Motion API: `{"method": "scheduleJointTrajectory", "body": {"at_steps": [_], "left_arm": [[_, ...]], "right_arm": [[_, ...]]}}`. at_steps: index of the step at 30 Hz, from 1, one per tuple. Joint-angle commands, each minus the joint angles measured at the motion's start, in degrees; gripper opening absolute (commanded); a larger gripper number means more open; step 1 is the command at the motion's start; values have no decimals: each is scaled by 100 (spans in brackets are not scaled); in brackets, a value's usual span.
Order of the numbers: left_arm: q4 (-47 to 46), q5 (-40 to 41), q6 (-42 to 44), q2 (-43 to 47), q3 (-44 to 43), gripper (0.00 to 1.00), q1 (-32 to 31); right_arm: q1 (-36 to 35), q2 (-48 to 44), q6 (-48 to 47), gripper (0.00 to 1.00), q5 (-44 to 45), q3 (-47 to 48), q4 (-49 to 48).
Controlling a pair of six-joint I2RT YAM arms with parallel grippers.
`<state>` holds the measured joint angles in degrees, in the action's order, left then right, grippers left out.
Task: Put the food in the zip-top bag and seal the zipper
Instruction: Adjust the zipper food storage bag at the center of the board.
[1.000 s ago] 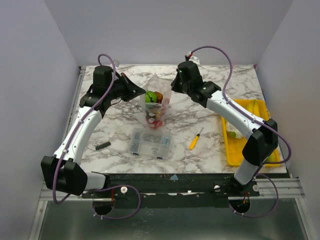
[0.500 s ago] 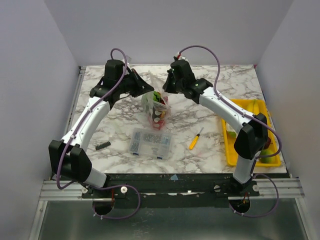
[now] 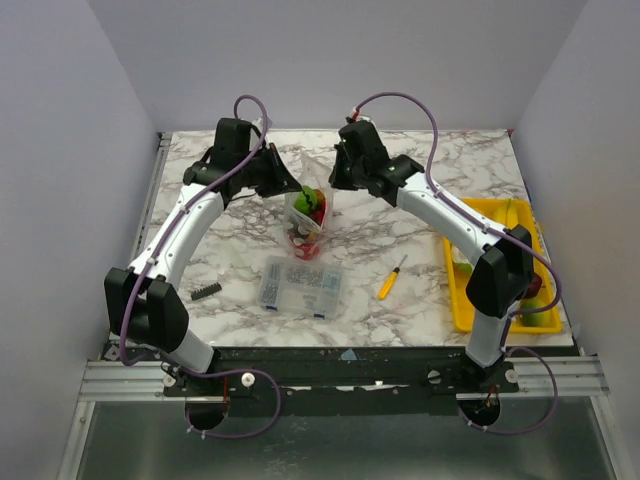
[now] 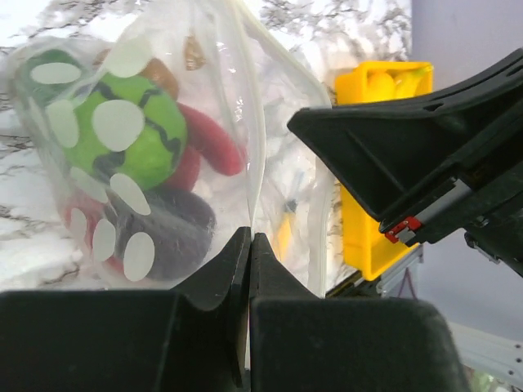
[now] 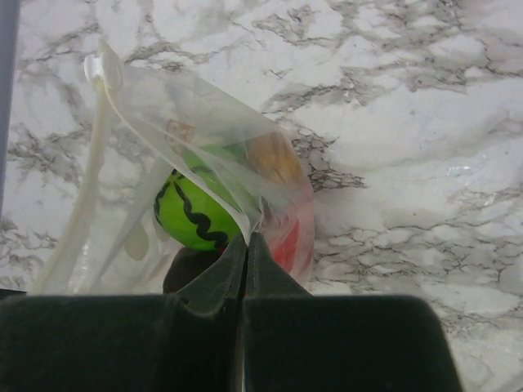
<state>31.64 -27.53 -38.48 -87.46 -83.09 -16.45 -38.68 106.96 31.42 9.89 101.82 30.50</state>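
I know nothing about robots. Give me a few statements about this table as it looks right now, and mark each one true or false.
1. The left gripper and the right gripper are both shut on the zip-top bag. True.
2. The bag is empty. False: it holds a green watermelon toy and other toy food.
3. The yellow-handled screwdriver lies in the yellow tray. False: it lies on the marble table, between the tray and the clear compartment box.
4. The compartment box sits nearer the arm bases than the bag does. True.
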Motion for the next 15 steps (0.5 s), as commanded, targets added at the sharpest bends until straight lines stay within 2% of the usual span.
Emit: {"method": "scheduleJointTrajectory", "body": {"at_steps": [1, 4, 5, 8, 10, 12, 15], "left_arm": [[577, 352, 650, -38, -326, 0, 141], [661, 426, 742, 39, -235, 0, 316], [712, 444, 783, 42, -226, 0, 347], [759, 619, 958, 19, -257, 0, 367], [690, 596, 978, -39, -263, 0, 366], [586, 384, 904, -113, -212, 0, 370], [419, 58, 762, -204, -91, 0, 346]], "right_arm": [[-20, -355, 350, 0, 229, -657, -58], [-25, -722, 562, 0, -209, -1155, -435], [-25, -803, 504, 4, -510, -1255, -536], [-52, -974, 463, 30, -732, -1234, -464], [-52, -1130, 390, 42, -554, -1099, -178], [-51, -1351, 265, 53, -260, -1012, 130], [-46, -1688, 100, 59, 150, -1045, 490]]}}
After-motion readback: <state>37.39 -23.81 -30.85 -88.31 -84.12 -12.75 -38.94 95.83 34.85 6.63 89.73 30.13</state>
